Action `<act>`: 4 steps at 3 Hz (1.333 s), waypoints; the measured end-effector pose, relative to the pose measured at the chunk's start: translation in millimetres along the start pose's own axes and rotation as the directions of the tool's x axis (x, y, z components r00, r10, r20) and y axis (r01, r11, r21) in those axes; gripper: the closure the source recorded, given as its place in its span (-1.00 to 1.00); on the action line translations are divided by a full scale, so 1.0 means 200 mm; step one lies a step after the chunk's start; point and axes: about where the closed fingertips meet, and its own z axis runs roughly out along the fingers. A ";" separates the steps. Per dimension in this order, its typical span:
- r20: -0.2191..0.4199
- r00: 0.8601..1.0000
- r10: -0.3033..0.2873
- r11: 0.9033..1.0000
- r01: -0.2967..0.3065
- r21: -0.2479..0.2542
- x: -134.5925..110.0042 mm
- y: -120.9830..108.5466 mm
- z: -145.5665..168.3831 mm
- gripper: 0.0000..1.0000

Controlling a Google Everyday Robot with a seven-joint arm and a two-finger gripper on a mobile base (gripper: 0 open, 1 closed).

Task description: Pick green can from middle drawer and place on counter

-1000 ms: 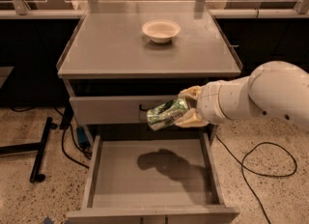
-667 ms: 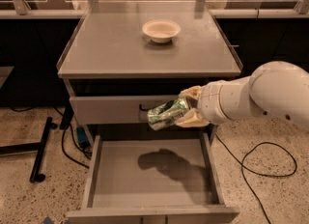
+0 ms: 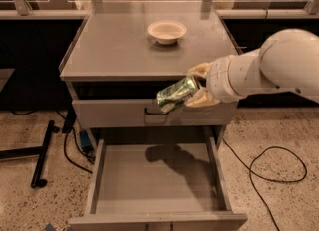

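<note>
Fingers (image 3: 203, 98) clamping green can (image 3: 175, 93), tilted, above middle drawer (image 3: 124, 187)

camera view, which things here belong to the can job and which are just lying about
Part of the job: green can, clamped tilted in the gripper above the open drawer; middle drawer, pulled out, inside bare; counter, where the can goes.
Just lying about: white bowl on the counter; black cable on the speckled floor, right; black stand leg, left.
</note>
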 end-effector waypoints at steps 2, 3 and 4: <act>-0.046 0.981 -0.190 0.967 0.195 0.163 0.06 -0.56 -0.16 1.00; -0.068 0.958 -0.278 0.925 0.286 0.249 0.05 -0.75 -0.22 1.00; -0.132 0.914 -0.384 0.870 0.406 0.280 0.00 -0.87 -0.21 1.00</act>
